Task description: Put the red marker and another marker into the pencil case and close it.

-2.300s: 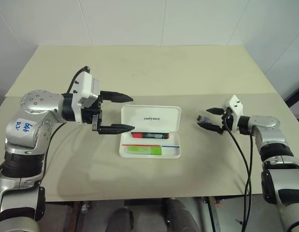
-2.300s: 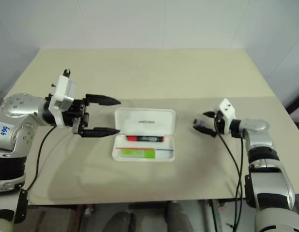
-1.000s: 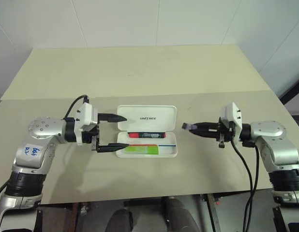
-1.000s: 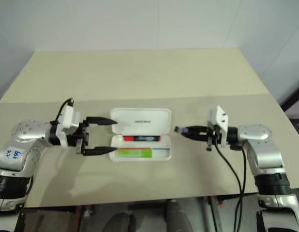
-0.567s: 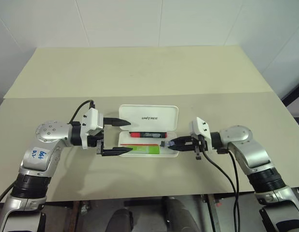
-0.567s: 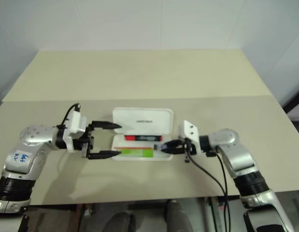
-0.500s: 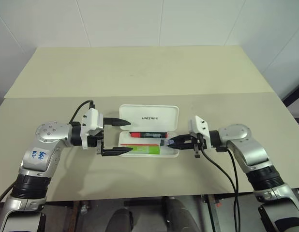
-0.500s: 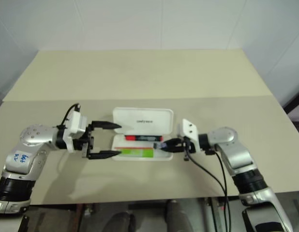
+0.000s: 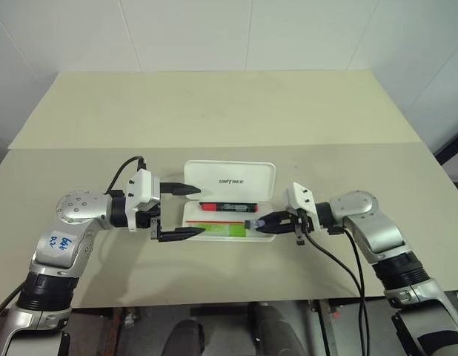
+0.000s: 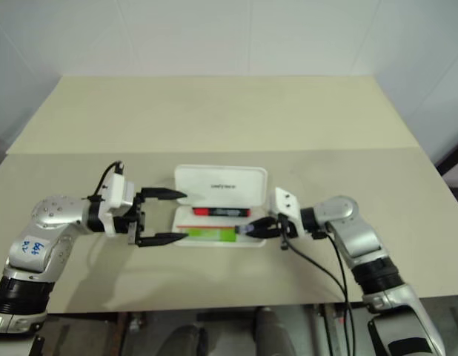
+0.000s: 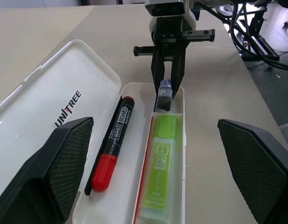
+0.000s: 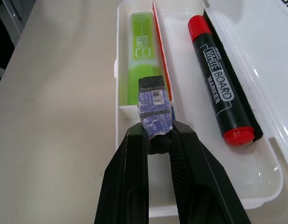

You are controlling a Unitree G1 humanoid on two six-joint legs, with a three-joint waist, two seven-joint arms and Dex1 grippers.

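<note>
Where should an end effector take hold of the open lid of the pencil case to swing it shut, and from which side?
Grip the pencil case lid at its long free edge, farthest from the hinge, coming from the far side of the table. The lid lies flat, tipped back behind the tray, so that edge gives the most leverage and clears the red marker.

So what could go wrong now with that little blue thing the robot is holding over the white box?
1. The right gripper pinches the small blue-wrapped block only by one end, so it might slip out.
2. It hangs right at the end of the lime-green highlighter; lowered there, it may land on top instead of in the free corner.
3. The white plastic pencil case lies unheld between the left gripper's open fingers, so a push might slide it.
</note>
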